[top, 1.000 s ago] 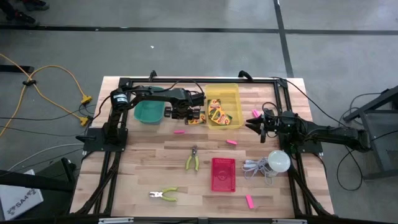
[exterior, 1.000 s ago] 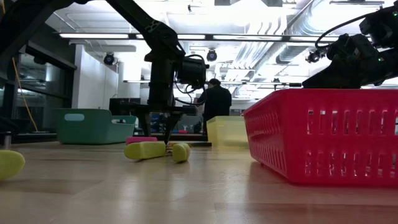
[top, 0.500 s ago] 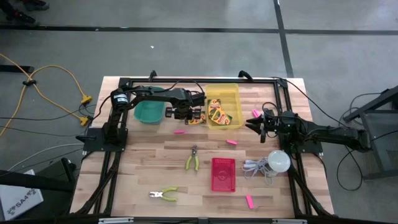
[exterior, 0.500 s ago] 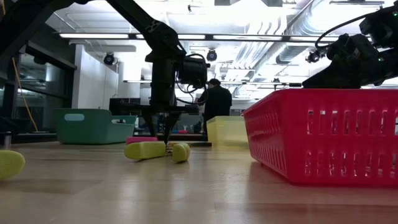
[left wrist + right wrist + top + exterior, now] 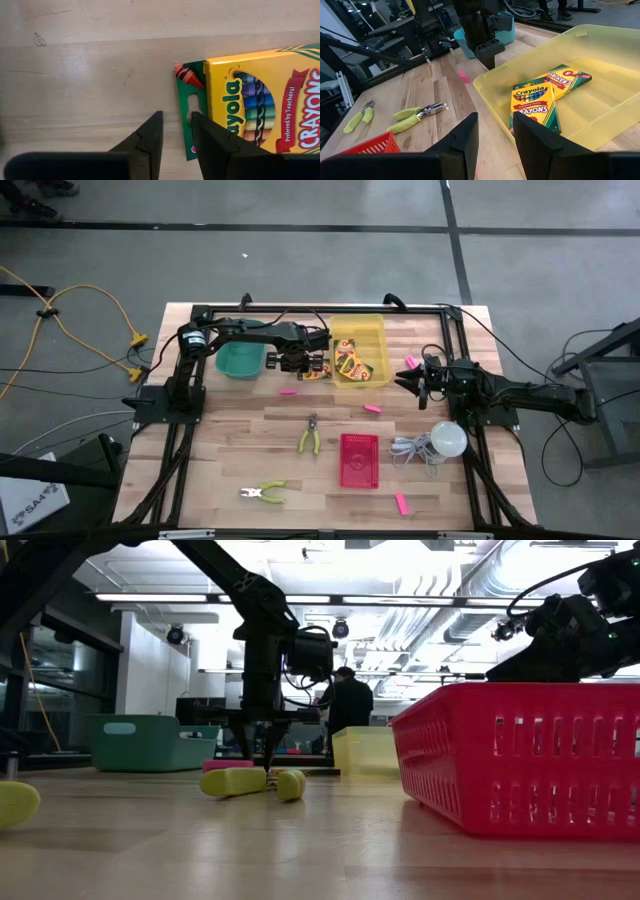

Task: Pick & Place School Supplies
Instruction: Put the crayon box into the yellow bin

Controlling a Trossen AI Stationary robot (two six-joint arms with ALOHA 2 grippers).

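The left gripper point(image 5: 176, 135) is down on the wooden table point(image 5: 300, 480), its fingers still apart at the green flap of a flat yellow-and-green crayon box point(image 5: 260, 100) beside the clear yellow plastic bin point(image 5: 372, 330). The right gripper point(image 5: 495, 132) hovers near that bin, fingers spread, holding nothing.

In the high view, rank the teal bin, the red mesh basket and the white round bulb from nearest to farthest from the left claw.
Measured from the left claw, down at the crayon box beside the yellow bin:
1. Teal plastic bin: just beside it, toward the left arm's base.
2. Red mesh basket: across the table, toward the front edge.
3. White round bulb: farthest, on the right arm's side.
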